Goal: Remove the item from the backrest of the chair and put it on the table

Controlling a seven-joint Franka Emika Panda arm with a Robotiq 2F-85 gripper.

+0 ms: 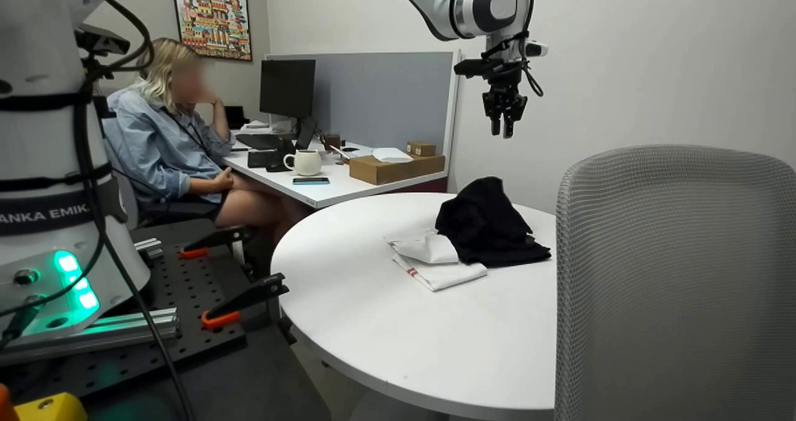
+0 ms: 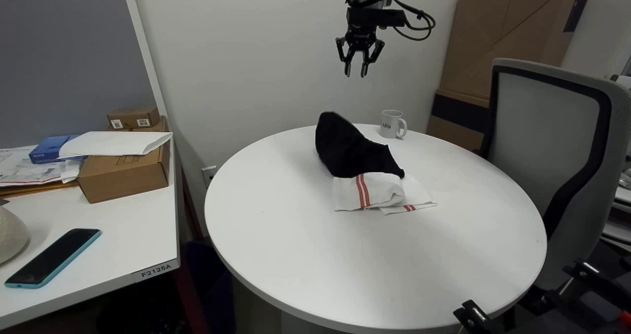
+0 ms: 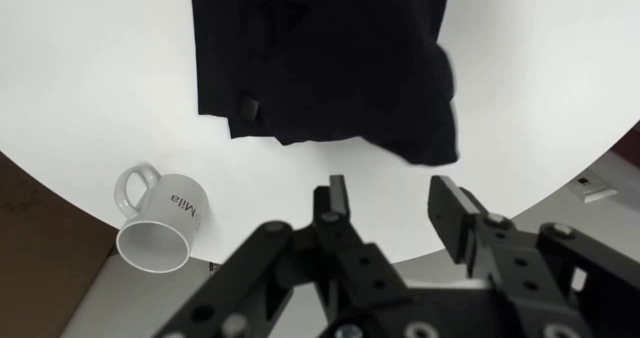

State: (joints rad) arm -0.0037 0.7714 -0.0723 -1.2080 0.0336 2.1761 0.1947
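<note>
A black cloth item [image 1: 485, 225] lies crumpled on the round white table [image 1: 348, 321], with one part standing up. It also shows in an exterior view [image 2: 347, 149] and at the top of the wrist view [image 3: 340, 63]. A folded white towel with red stripes [image 2: 369, 191] lies against it on the table. The grey mesh chair [image 1: 678, 284] stands at the table; no item shows on the visible part of its backrest [image 2: 542, 127]. My gripper [image 1: 502, 127] is open and empty, well above the table and the black cloth; its parted fingers also show in the wrist view [image 3: 387, 193].
A white mug [image 2: 392, 124] stands near the table's far edge. A desk [image 2: 108, 225] with cardboard boxes [image 2: 123, 171] and a phone is beside the table. A person [image 1: 168, 129] sits at the desk. Large cardboard boxes [image 2: 508, 43] stand behind the chair.
</note>
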